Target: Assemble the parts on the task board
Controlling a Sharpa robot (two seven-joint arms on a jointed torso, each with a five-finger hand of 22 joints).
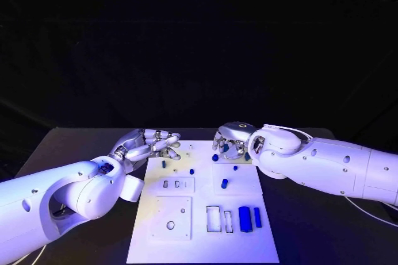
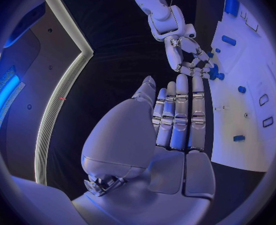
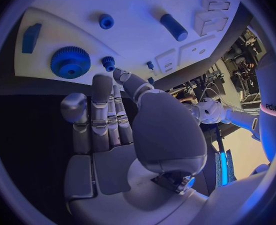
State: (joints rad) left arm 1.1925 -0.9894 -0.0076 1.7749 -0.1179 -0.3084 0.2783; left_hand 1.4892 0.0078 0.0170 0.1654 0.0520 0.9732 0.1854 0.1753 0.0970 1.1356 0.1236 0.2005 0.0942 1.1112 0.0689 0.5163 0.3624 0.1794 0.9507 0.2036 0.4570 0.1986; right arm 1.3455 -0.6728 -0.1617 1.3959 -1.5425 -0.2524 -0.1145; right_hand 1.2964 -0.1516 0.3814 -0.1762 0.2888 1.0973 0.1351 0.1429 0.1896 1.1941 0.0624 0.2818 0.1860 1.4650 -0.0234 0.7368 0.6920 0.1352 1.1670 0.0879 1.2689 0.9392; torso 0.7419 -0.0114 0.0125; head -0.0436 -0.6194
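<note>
Hovering over the far end of the task board [image 1: 203, 242], both hands held nothing: left hand [image 1: 153, 144] fingers straight and together, right hand [image 1: 232, 139] fingers loosely extended above a blue gear [image 3: 70, 62].

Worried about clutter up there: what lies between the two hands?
In the head view, a strip of the task board with small white pegs on it separates the left hand and the right hand; small blue parts lie nearer the robot.

This looks like a robotics lab or demo stage. A black desk [image 1: 315, 230] stands against a dark backdrop and carries a white task board [image 1: 203, 248] with cut-out slots, and the right wrist view shows cabling and equipment racks [image 3: 247, 50] beyond the desk.
</note>
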